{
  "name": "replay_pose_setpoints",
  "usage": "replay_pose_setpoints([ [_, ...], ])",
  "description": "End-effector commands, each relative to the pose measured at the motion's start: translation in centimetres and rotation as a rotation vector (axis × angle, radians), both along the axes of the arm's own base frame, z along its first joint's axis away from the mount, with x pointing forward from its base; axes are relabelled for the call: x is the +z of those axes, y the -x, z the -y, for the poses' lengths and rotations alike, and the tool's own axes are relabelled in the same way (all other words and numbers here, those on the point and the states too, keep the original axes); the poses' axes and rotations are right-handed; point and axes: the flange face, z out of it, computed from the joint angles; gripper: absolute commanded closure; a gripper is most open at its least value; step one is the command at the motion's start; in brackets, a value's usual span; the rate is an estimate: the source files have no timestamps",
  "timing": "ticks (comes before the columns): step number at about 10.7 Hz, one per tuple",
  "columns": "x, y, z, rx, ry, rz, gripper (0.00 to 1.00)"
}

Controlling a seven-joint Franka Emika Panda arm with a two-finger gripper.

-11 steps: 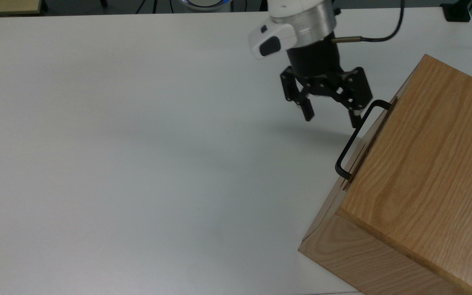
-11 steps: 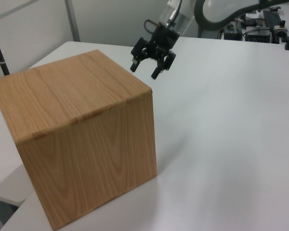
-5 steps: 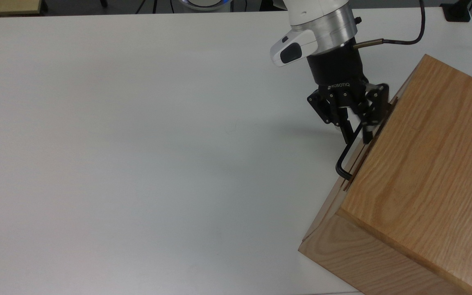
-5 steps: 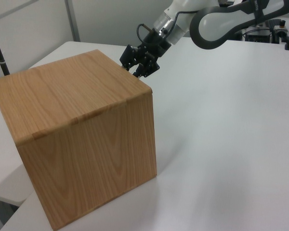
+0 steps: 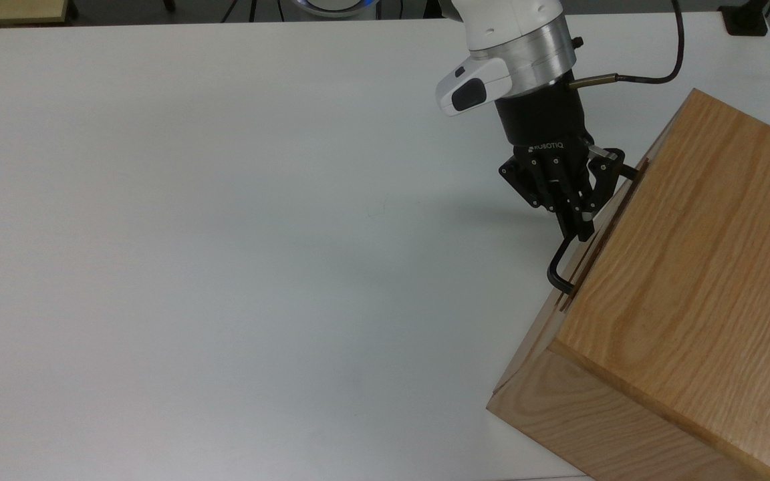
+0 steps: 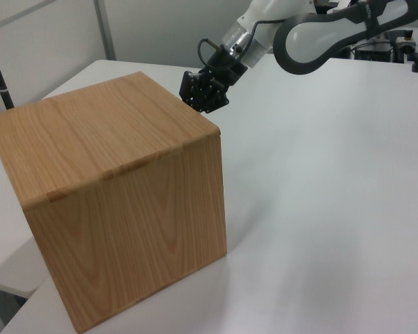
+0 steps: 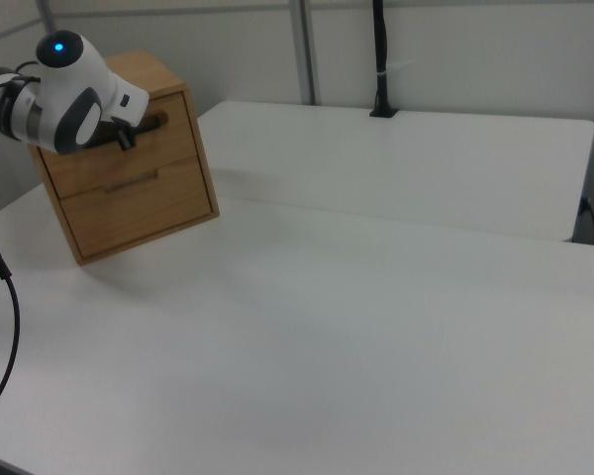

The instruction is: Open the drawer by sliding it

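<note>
the white table [image 5: 224, 234] is lying bare across the top view's left and middle, leaving wide room in front of the drawer [image 7: 104, 158]. the wooden cabinet [image 5: 686, 287] is blocking the top view's right side, and the end effector [image 5: 582, 224] is crowding the handle [image 5: 562, 260].

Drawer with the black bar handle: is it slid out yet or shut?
Shut. The drawer front sits about flush with the cabinet face in the right view, and the claw is closed on its handle.
</note>
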Motion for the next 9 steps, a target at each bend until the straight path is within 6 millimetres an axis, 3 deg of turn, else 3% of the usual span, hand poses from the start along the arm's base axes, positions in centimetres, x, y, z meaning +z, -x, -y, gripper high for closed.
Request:
replay_pose_setpoints([
  [1, 0.18, 1.23, -1.04, 0.033, -0.002, -0.051, 0.99],
  [5, -0.14, 1.68, -1.27, 0.040, 0.001, -0.066, 0.96],
  [6, -0.13, 1.74, -1.41, 0.042, -0.001, -0.067, 0.92],
  [7, -0.12, 1.98, -1.95, 0.048, -0.012, -0.073, 0.76],
  [8, -0.10, 1.90, -1.64, 0.035, -0.020, -0.085, 0.76],
  [9, -0.17, 2.00, -1.69, 0.043, -0.008, -0.094, 1.00],
])
